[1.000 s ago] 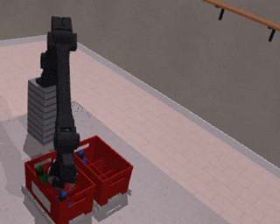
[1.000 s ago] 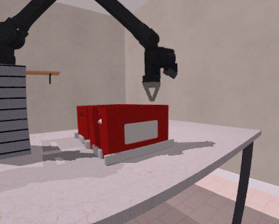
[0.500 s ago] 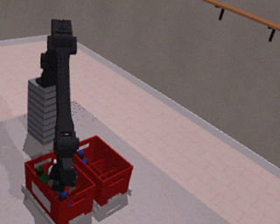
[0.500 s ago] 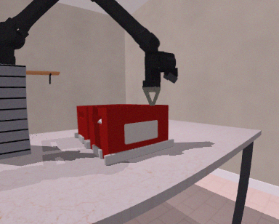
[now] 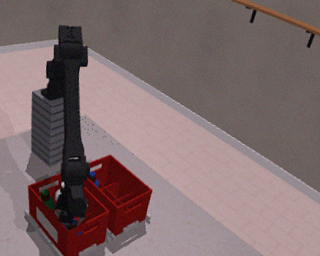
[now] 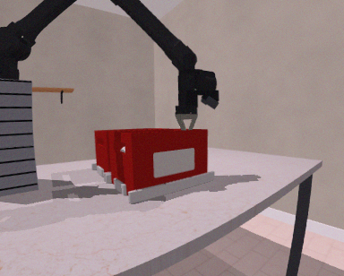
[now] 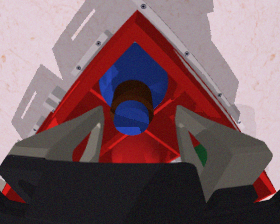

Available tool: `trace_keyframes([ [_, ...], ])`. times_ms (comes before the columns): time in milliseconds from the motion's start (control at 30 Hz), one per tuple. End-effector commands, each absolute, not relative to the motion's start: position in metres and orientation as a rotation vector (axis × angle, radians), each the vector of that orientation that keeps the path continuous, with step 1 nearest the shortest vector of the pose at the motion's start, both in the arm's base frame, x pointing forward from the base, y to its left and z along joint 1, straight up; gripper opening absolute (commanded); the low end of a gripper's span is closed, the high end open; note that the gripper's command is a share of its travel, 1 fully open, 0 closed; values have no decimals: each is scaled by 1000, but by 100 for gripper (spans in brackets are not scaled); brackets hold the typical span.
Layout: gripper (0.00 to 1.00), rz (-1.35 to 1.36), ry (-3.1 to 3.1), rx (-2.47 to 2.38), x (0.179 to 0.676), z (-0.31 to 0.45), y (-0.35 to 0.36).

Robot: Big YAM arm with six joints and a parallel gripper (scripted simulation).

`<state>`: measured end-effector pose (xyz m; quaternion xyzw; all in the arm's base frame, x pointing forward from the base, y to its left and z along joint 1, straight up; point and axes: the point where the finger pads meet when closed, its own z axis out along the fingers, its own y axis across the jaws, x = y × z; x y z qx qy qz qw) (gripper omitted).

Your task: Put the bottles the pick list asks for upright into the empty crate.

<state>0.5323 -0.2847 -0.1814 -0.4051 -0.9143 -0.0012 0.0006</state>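
On pale marbled table (image 6: 251, 179), beige walls round: hand (image 6: 187, 125) spread, empty, over red crate (image 6: 148, 157) w/ bottles.

Soft, even light; blurry grey shadows on the table (image 6: 251, 179).

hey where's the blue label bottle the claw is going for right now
In the wrist view the blue-label bottle stands in a corner cell of the full red crate, centred just ahead of the open claw, between its fingers.
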Motion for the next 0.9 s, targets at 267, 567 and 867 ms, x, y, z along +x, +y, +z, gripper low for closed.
trace_keyframes([
  [267,61,-3,-2925,-1271,553,-189,-297],
  [567,61,-2,-2910,-1280,548,-182,-293],
  [867,0,-2,-2910,-1280,548,-182,-293],
])
